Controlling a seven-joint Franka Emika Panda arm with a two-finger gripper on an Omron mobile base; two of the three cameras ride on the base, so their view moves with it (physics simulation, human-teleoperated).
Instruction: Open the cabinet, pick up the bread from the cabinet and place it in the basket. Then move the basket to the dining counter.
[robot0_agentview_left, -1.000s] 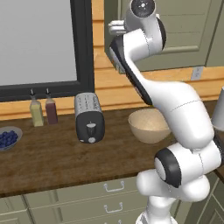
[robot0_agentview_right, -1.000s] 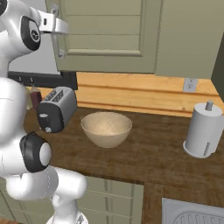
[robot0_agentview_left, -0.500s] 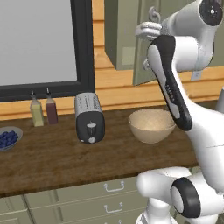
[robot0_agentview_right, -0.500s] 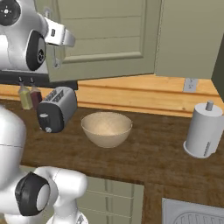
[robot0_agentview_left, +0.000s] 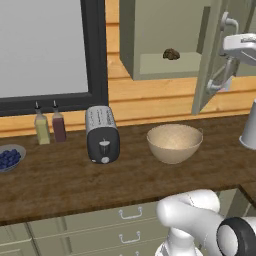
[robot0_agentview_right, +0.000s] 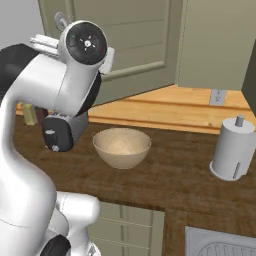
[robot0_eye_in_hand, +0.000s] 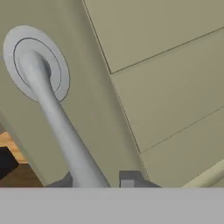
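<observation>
Wooden worktop (robot0_agentview_left: 60, 185); cabinet (robot0_agentview_left: 165, 45) open, bread (robot0_agentview_left: 171, 54) inside.

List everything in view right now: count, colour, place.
cabinet: 1, olive-green, on the wall, door swung open.
handle: 1, silver bar, on the door.
bread: 1, dark brown, on the cabinet shelf.
basket: 1, tan, on the worktop right of the toaster, nothing in it.
toaster: 1, silver and black, on the worktop.
bottles: 2, one yellowish, one dark red, by the back wall left of the toaster.
bowl of blueberries: 1, grey, far left of the worktop.
paper towel roll: 1, white, right end of the worktop.
window: 1, black-framed, above the bottles.
drawers: olive-green, below the worktop.
gripper: 1, dark tips either side of the handle.
</observation>
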